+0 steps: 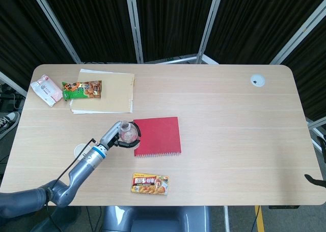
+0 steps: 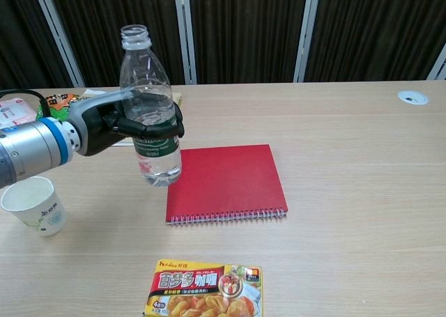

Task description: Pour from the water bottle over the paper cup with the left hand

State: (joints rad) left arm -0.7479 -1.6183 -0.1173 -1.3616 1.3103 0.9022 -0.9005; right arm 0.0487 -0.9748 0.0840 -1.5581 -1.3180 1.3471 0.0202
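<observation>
The left robot hand (image 2: pixel 122 125) was wrapped around the water bottle (image 2: pixel 148 108), holding it upright and uncapped above the surface (image 2: pixel 348 191), while the paper cup (image 2: pixel 31 204) sat low and off to its left, so not over it yet.

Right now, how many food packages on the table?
2. A green snack bag lies on the tan notebook at the far left; a curry box sits at the near edge, in front of the red notebook. None look hidden.
</observation>
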